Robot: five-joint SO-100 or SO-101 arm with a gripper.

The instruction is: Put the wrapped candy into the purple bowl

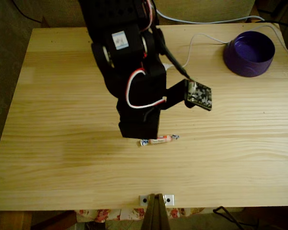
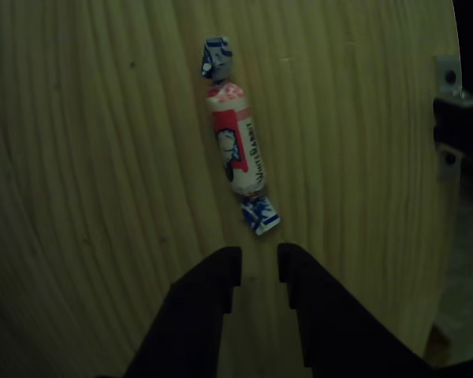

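Note:
The wrapped candy (image 1: 157,140) lies flat on the wooden table, a little in front of the middle, white and red with twisted blue-and-white ends. In the other view the candy (image 2: 236,146) lies lengthwise just beyond my gripper (image 2: 258,264). The two black fingers stand slightly apart with bare wood between them, and their tips stop short of the candy's near twisted end. In the fixed view the black arm (image 1: 134,72) hangs over the table's middle and covers the fingers. The purple bowl (image 1: 249,60) stands upright at the far right corner, well away from the candy.
A white cable (image 1: 201,40) runs across the table's back toward the bowl. A small circuit board (image 1: 199,94) sticks out from the arm's right side. A metal bracket (image 1: 156,199) sits at the front edge, and the table edge (image 2: 449,118) lies close on the right of the other view.

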